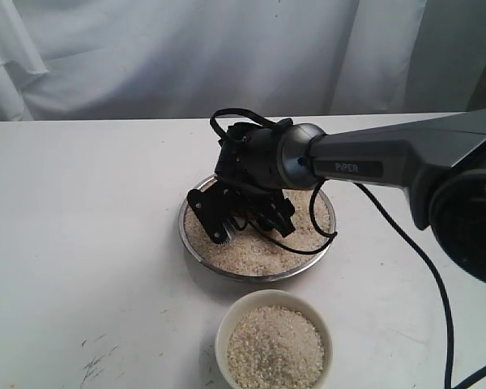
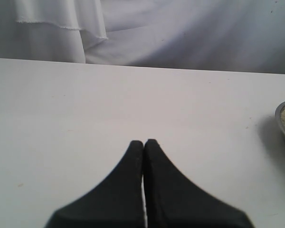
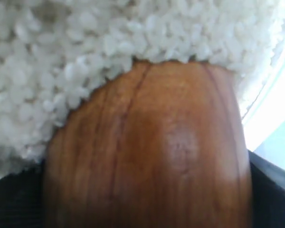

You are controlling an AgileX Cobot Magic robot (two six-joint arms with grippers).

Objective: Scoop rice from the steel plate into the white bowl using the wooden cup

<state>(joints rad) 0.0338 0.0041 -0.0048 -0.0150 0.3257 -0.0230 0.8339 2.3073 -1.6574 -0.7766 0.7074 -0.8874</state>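
Already we find the white bowl (image 1: pixel 220 336) holding rice, yet much rice (image 3: pixel 85 57) lies in the steel plate (image 1: pixel 227 271), where the right gripper (image 1: pixel 249 217), apparently clamped on the wooden cup (image 3: pixel 152 156) though its fingers barely show, digs in for a scoop; the left gripper (image 2: pixel 143 142) sits pinched shut, empty.

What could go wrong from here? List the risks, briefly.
The small cream-white bowl already holds off-white rice near its rim; another cupful may overflow.
The reddish-brown wooden cup digs into the rice in the shallow shiny steel plate; pushing further may shove grains over the thin rim.
The right arm's black cable hangs over the plate and could drag grains.
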